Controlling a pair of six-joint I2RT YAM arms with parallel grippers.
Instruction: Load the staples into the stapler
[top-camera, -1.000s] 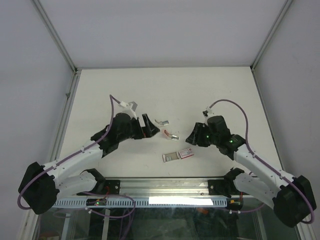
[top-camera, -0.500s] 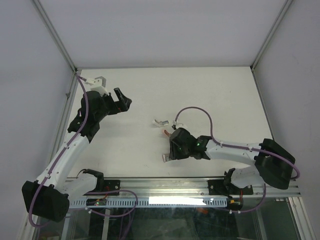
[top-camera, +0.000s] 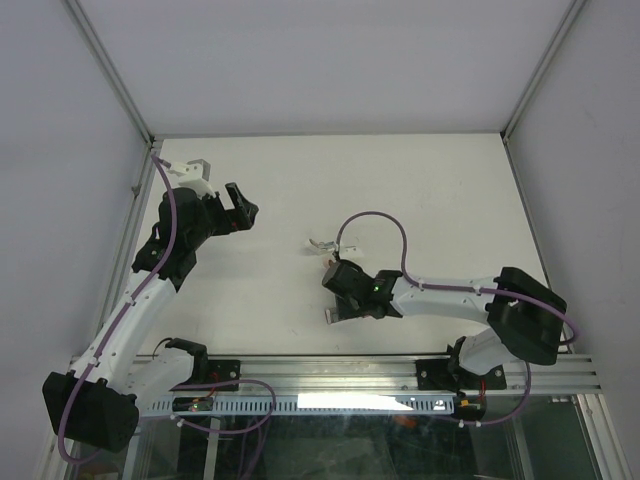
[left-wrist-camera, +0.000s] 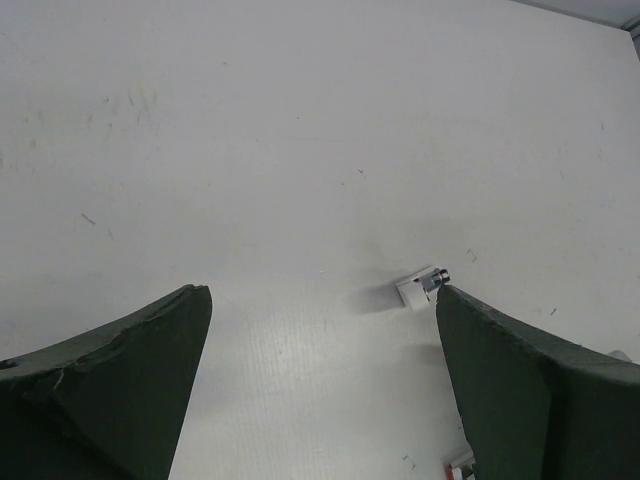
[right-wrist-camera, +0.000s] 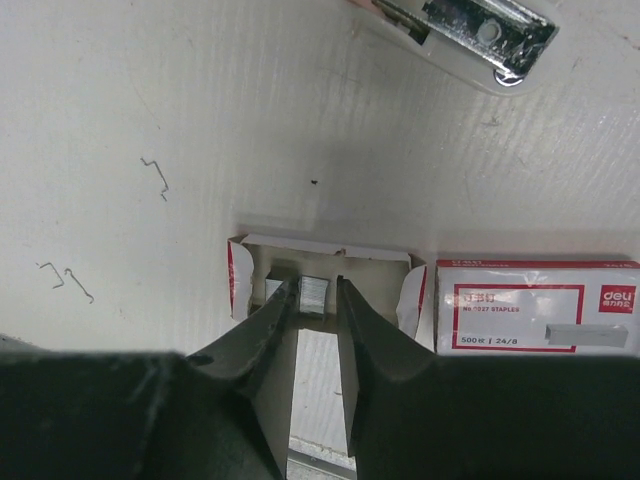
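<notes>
The red-and-white staple box sleeve (right-wrist-camera: 535, 305) lies beside its pulled-out greyish inner tray (right-wrist-camera: 320, 262). A silvery strip of staples (right-wrist-camera: 313, 296) stands in the tray. My right gripper (right-wrist-camera: 315, 290) reaches into the tray, its jaws narrowly open on either side of the strip, the left finger touching it and a small gap at the right one. The silvery stapler (right-wrist-camera: 470, 35) lies beyond the tray; it also shows in the top view (top-camera: 320, 243). My left gripper (top-camera: 243, 205) is wide open and empty, far left of the stapler (left-wrist-camera: 425, 283).
Several loose bent staples (right-wrist-camera: 155, 175) lie on the white table left of the tray. A second staple strip (right-wrist-camera: 268, 290) sits partly behind my left finger. The table's front rail (top-camera: 330, 375) runs just below the tray (top-camera: 333, 315).
The left arm swung away from the stapler to the far left and stays there. The right arm swept in from the right and set its fingers into the tray around the staples.
</notes>
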